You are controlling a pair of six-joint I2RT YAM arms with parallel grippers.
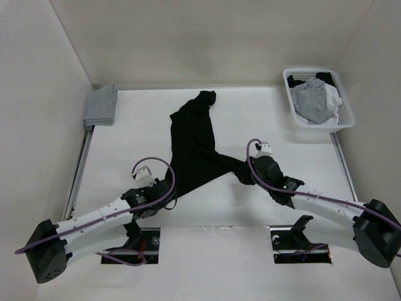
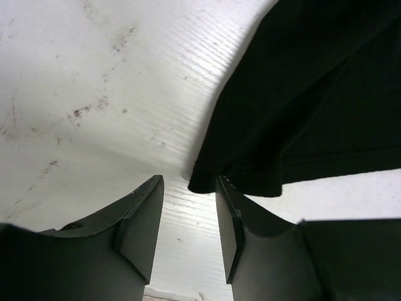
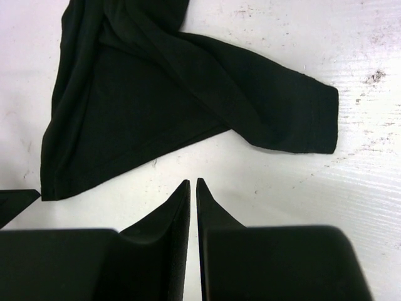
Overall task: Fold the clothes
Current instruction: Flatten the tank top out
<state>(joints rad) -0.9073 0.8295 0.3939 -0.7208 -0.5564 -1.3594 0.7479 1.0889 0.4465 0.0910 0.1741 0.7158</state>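
Black thin-fabric short-sleeved T-shirt (image 1: 194, 147) crumpled on white table (image 1: 113, 163), sleeve toward four o'clock. My left gripper (image 2: 188, 182) is spread at its hem; right gripper (image 3: 193, 183) pressed together, empty. Risk: one-layer pinch could bunch it further.

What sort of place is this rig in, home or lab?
Probably a lab test cell for laundry folding: a white table boxed in by plain white walls, a white plastic basket of grey and white clothes, and a crumpled black fabric T-shirt laid out.
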